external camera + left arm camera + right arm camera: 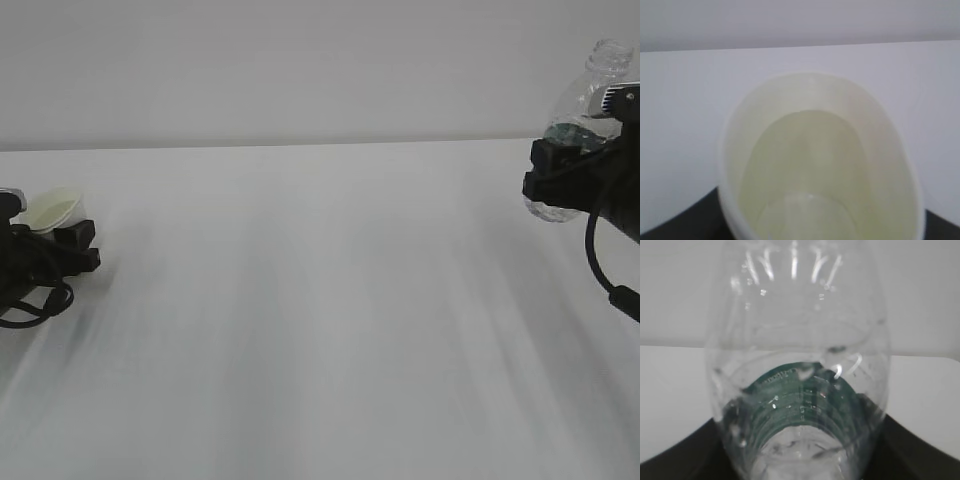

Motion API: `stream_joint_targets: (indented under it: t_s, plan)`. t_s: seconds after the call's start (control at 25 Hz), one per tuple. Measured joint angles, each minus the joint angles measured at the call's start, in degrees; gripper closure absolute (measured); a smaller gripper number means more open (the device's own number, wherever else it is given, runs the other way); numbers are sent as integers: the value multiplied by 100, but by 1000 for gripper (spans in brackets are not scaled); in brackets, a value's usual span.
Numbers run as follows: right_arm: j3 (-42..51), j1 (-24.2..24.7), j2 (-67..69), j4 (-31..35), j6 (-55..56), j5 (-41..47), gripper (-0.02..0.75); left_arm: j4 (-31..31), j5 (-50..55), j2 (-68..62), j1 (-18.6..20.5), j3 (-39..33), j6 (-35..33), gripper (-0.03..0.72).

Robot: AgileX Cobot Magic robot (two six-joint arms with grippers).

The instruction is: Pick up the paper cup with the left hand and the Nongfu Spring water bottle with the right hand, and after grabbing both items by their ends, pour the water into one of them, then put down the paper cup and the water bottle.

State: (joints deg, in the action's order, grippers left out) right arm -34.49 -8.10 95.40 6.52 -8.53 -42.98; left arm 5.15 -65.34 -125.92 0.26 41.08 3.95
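White desk (pixel 320 330) surface fills the near and middle ground of the exterior view; the nearer part is blurred and shows no detail. All positions below are given relative to this desk.

Left edge of the desk: the left hand (pixel 60 245) sits low, close to the desk surface, and is cut off by the frame edge. It is closed around the paper cup (pixel 52 208), which tilts with its mouth facing up and back toward the wrist camera. Only the upper part of the cup shows above the black fingers. Loose black cables (pixel 35 305) hang below the hand. In the left wrist view the paper cup (pixel 820 165) fills the frame with its cream interior exposed; whether liquid lies inside cannot be determined. The fingers appear only as dark patches at the lower corners.

Right edge of the desk, farther back and raised well above the surface: the right hand (pixel 560 170) grips the Nongfu Spring water bottle (pixel 585 110) around its lower body. The bottle is tilted, neck uppermost and uncapped. Part of the dark green label is covered by the hand. In the right wrist view the bottle (pixel 800 390) is seen along its length; droplets cling to the inner wall, and the water level is hard to make out.
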Motion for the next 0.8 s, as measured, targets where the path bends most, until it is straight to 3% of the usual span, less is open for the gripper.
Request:
stream_joint_targets:
  t_s: [0.32,0.4,0.56,0.8]
  plan:
    - [0,0,0,0,0,10,278,0,0,0,0,0,0,280]
    - [0,0,0,0,0,10,278,44,0,0,0,0,0,238]
    - [0,0,0,0,0,10,278,45,-7,0,0,0,0,50]
    - [0,0,0,0,0,21,278,-48,-7,48,0,8,0,6]
